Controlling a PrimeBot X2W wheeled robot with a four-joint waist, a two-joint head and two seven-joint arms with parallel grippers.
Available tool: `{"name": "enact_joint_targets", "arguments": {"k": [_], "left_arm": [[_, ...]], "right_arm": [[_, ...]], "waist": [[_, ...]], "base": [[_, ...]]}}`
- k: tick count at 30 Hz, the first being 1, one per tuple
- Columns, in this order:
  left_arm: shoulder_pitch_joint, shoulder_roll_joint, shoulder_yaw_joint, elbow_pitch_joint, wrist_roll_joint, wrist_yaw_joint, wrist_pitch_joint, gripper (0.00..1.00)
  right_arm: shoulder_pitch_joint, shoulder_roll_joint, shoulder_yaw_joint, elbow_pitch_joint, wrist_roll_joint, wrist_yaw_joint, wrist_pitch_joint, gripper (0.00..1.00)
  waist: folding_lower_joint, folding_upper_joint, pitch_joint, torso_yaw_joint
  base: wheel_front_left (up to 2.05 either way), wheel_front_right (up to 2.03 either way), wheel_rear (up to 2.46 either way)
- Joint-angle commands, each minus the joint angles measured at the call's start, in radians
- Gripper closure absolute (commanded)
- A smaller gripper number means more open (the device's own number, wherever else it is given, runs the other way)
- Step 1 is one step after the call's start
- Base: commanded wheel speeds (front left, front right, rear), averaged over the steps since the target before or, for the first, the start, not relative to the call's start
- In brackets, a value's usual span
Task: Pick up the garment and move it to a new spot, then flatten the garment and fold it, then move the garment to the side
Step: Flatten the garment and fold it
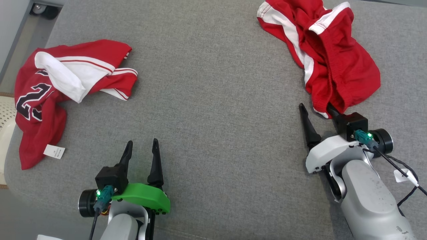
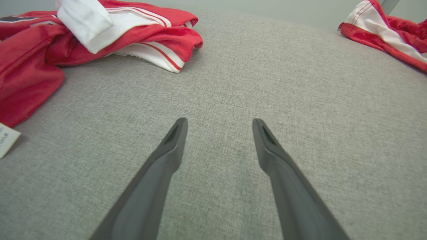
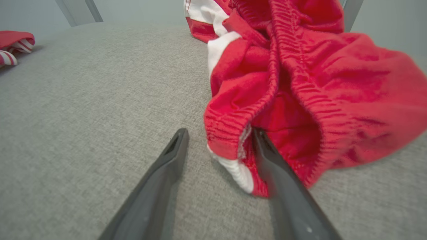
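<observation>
1. Head view: looking down on a grey fabric surface (image 1: 213,83), finding red shorts (image 1: 333,60) with white side stripes lying crumpled at the far right and a red numbered jersey (image 1: 43,96) lying bunched at the far left, well apart.
2. Judging the shorts to be the garment in hand, going by the right gripper (image 1: 316,110) pressing up against their near edge.
3. Working the first step, the pick-up: shorts resting wholly on the surface, nothing lifted yet.
4. Right wrist view: straddling the elastic waistband (image 3: 227,130) with jaws spread wide and not yet clenched, one finger poking inside the waist opening, the other standing outside it over bare surface.
5. Holding the left gripper (image 1: 142,143) released as well, fingers parted over bare grey surface near the front edge, grasping nothing, near the jersey's white label (image 1: 54,151) but not touching it.
6. Calling next, most likely, for pinching the jaws together on the waistband, checking for a firm bite through the thick gathered elastic, then raising and carrying the shorts toward the open middle.
7. Needing room there for flattening and folding, and probably needing the left gripper at the other end of the waistband for spreading.
8. Watching for trouble: catching only one layer, or letting the loose legs drag and twist the bundle further during the carry.
</observation>
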Motion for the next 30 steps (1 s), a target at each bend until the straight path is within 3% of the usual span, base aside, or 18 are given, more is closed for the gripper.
{"name": "enact_joint_targets", "arguments": {"k": [1, 2, 3, 10, 24, 30], "left_arm": [[-0.019, 0.003, -0.003, -0.003, -0.002, 0.004, -0.001, 0.0], [-0.021, 0.003, -0.004, -0.003, -0.002, 0.005, -0.001, 0.0], [-0.023, 0.003, -0.005, -0.003, -0.002, 0.007, -0.001, 0.0], [-0.018, 0.003, -0.008, 0.01, -0.002, 0.001, -0.001, 0.0], [0.059, 0.003, -0.016, 0.054, 0.015, -0.021, -0.001, 0.0], [0.087, 0.003, 0.009, 0.064, 0.021, -0.025, -0.001, 0.0]], "right_arm": [[0.01, -0.003, -0.004, 0.023, 0.0, -0.001, 0.003, 0.72], [0.01, -0.001, -0.004, 0.018, 0.003, -0.001, 0.003, 0.95], [0.012, 0.0, -0.005, 0.009, 0.007, -0.001, 0.003, 1.0], [0.022, 0.012, 0.035, -0.095, 0.055, -0.001, 0.002, 1.0], [-0.286, 0.043, 0.367, -0.202, 0.226, -0.001, 0.001, 1.0], [-0.308, 0.044, 0.46, -0.308, 0.307, -0.001, 0.001, 1.0]], "waist": [[0.0, -0.0001, 0.012, 0.001], [0.0, -0.0001, 0.013, 0.0], [0.0, -0.0001, 0.014, -0.002], [0.0, -0.0001, -0.018, -0.006], [0.0, -0.0001, -0.173, 0.046], [0.0, -0.0001, -0.201, 0.027]], "base": [[0.0, 0.0, 0.0], [0.0, 0.0, 0.0], [0.0, 0.0, 0.0], [0.0, 0.0, 0.0], [0.0, 0.0, 0.0], [0.0, 0.0, 0.0]]}}
